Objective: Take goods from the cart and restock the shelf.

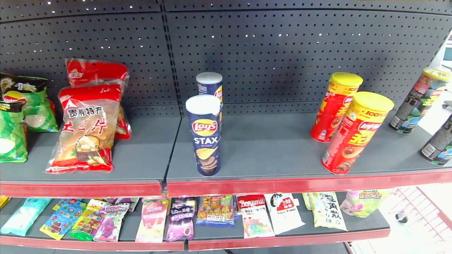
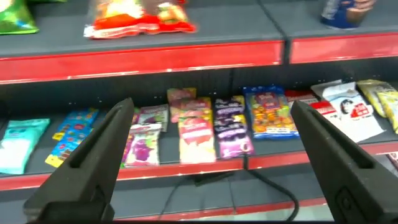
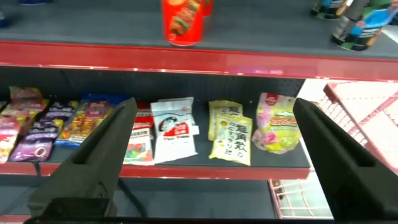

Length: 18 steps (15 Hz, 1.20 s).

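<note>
On the upper shelf (image 1: pixel 275 148) two blue chip cans (image 1: pixel 206 135) stand one behind the other near the middle. To the right stand two red cans with yellow lids (image 1: pixel 355 132) and, farther right, two dark cans (image 1: pixel 420 100). My left gripper (image 2: pixel 211 168) is open and holds nothing, low in front of the lower shelf's candy bags (image 2: pixel 230 124). My right gripper (image 3: pixel 211 162) is also open and holds nothing, facing white and yellow packets (image 3: pixel 171 127) on the lower shelf. The pink wire cart (image 3: pixel 367 118) lies to the right of the shelf unit.
Red snack bags (image 1: pixel 84 134) and green chip bags (image 1: pixel 14 123) fill the upper shelf's left part. Bare shelf lies between the blue and red cans. A black cable (image 2: pixel 267 180) hangs below the lower shelf. The cart's pink wires (image 1: pixel 427 211) appear at lower right.
</note>
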Motion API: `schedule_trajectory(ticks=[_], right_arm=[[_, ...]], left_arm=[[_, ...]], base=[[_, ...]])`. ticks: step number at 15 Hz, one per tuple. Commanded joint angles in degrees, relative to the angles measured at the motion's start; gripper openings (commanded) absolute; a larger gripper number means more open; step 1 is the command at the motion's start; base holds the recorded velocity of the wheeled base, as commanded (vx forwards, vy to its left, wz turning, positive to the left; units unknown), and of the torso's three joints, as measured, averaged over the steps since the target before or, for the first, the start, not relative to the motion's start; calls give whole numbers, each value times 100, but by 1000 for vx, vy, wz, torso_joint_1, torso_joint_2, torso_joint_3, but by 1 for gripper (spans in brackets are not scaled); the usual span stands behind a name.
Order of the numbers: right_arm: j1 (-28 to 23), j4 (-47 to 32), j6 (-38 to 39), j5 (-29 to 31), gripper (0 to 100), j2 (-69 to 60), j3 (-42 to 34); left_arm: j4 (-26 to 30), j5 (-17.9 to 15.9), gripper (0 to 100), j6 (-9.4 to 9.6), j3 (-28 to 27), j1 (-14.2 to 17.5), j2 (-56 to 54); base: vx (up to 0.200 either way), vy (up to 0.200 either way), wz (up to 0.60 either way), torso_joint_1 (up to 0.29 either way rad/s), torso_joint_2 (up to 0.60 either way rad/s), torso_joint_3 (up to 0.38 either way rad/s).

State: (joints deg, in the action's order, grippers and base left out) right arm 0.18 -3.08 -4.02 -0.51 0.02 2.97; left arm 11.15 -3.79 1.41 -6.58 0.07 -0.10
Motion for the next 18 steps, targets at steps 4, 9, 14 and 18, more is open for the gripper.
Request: schedule_trajectory(ticks=[4, 9, 14, 18], right_arm=[[8, 1, -11, -10, 100, -2, 1], [8, 1, -20, 7, 100, -2, 1], [8, 18, -20, 16, 100, -2, 1], [8, 10, -28, 16, 100, -2, 1]], left_arm=[[1, 10, 100, -1, -1, 1, 10], [1, 19, 100, -1, -1, 1, 10], [1, 28, 100, 8, -1, 1, 10], [1, 28, 100, 8, -1, 1, 10]], base=[[0, -200, 0, 2, 1, -1], [0, -200, 0, 3, 2, 3], [0, -200, 0, 2, 1, 2], [0, -200, 0, 5, 2, 0]])
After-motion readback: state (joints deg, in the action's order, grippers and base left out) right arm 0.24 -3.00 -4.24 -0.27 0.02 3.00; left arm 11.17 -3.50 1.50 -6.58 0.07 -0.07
